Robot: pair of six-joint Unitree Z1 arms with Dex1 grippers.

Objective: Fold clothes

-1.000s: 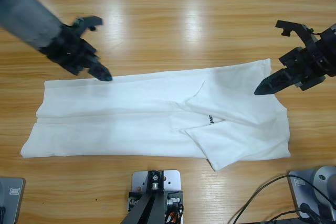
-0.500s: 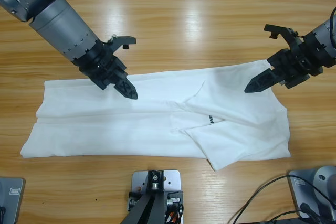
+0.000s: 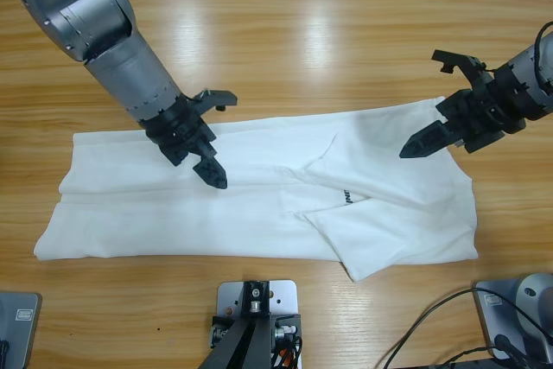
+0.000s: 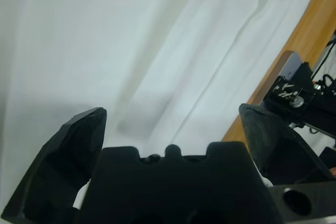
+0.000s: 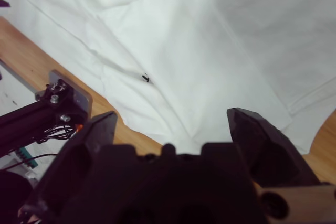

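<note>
The white T-shirt (image 3: 259, 205) lies flat across the table as a long band, its right part folded over with small dark lettering (image 3: 348, 199) showing. My left gripper (image 3: 217, 138) hangs open over the shirt's upper middle-left, with nothing between its jaws. In the left wrist view the gripper (image 4: 173, 121) looks down on smooth white cloth (image 4: 131, 40). My right gripper (image 3: 427, 104) stands open above the shirt's upper right corner. Its wrist view shows the open gripper (image 5: 173, 121) over the cloth (image 5: 210, 35) and a dark mark (image 5: 145, 78).
The wooden table (image 3: 328, 49) runs wide behind the shirt. The table's front edge (image 4: 310, 19) shows in the left wrist view, and bare wood (image 5: 26, 45) lies beside the shirt in the right wrist view. Black cables (image 3: 432, 326) lie at the front right.
The left arm has swung right and forward, from beside the shirt's back edge to over its middle-left. The right gripper has shifted slightly left toward the shirt's corner. The shirt has not moved.
</note>
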